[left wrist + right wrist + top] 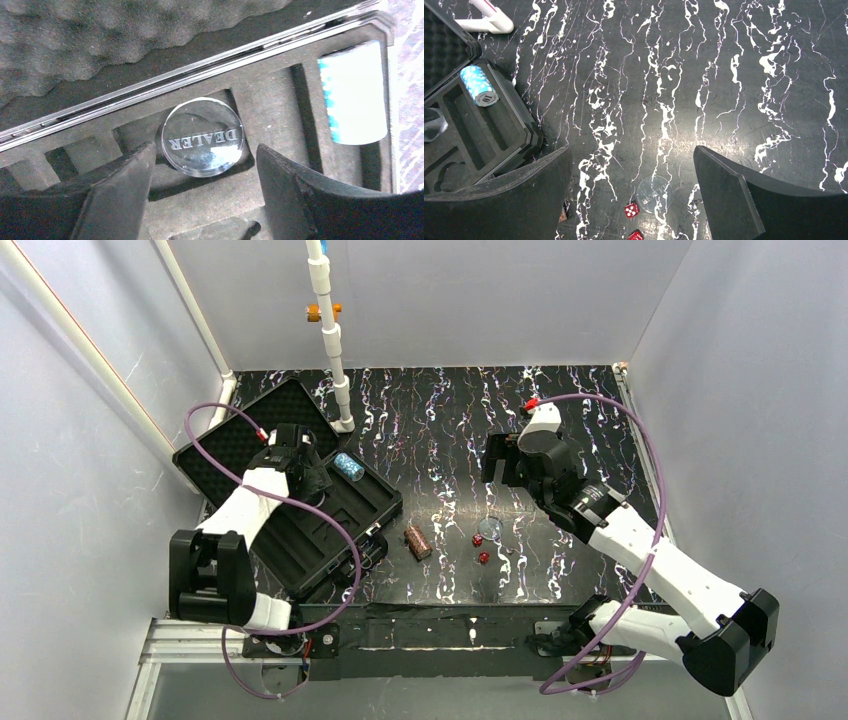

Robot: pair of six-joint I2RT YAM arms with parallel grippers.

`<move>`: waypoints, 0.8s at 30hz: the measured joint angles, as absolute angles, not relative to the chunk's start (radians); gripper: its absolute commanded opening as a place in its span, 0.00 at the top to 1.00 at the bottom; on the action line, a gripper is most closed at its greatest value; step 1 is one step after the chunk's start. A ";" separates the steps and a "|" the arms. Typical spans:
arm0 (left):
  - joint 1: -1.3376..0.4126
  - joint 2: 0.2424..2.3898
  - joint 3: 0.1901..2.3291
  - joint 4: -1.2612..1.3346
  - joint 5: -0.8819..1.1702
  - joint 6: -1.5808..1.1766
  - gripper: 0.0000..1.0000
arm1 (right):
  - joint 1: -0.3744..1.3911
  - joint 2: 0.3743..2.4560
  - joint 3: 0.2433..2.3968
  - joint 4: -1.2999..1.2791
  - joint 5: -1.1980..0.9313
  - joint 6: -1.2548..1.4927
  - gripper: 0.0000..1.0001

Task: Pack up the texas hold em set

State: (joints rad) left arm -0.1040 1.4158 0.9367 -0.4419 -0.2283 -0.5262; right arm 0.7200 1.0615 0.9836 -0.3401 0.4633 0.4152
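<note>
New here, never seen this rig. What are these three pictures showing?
Two robot arms with two-finger grippers are packing a black case. One picture looks down from overhead; the others come from wrist cameras. The left gripper is open over it, fingers either side of a clear DEALER disc lying in a foam slot; a blue-white chip stack sits in another slot. The right gripper hangs open and empty above the table, where a brown chip stack, two red dice and another clear disc lie.

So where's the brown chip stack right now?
In the top view the brown chip stack lies on the table just right of the open black case, with the two red dice and a clear disc further right.
</note>
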 measured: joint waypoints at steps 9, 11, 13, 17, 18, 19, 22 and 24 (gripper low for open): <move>-0.104 1.333 0.945 -0.480 -0.234 -0.516 0.17 | 0.720 1.081 0.984 -0.341 0.445 0.417 0.02; -0.104 1.325 0.953 -0.499 -0.236 -0.512 0.16 | 0.720 1.082 0.984 -0.342 0.443 0.417 0.02; -0.104 1.312 0.965 -0.524 -0.236 -0.505 0.16 | 0.720 1.082 0.984 -0.343 0.442 0.417 0.02; -0.104 1.266 1.016 -0.579 -0.234 -0.473 0.16 | 0.720 1.082 0.984 -0.353 0.442 0.418 0.02; -0.104 1.251 1.029 -0.590 -0.231 -0.463 0.16 | 0.720 1.083 0.984 -0.358 0.441 0.419 0.01; -0.104 1.234 1.042 -0.601 -0.227 -0.450 0.16 | 0.720 1.083 0.984 -0.363 0.440 0.420 0.02; -0.104 1.182 1.061 -0.625 -0.218 -0.414 0.15 | 0.720 1.084 0.984 -0.374 0.434 0.426 0.02; -0.104 1.144 1.067 -0.648 -0.205 -0.382 0.05 | 0.720 1.088 0.984 -0.385 0.430 0.435 0.02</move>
State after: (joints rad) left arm -0.1040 1.1442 1.0668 -0.6479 -0.2050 -0.3820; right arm 0.7200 1.0878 0.9836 -0.3851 0.4297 0.4355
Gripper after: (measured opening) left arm 0.850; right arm 0.983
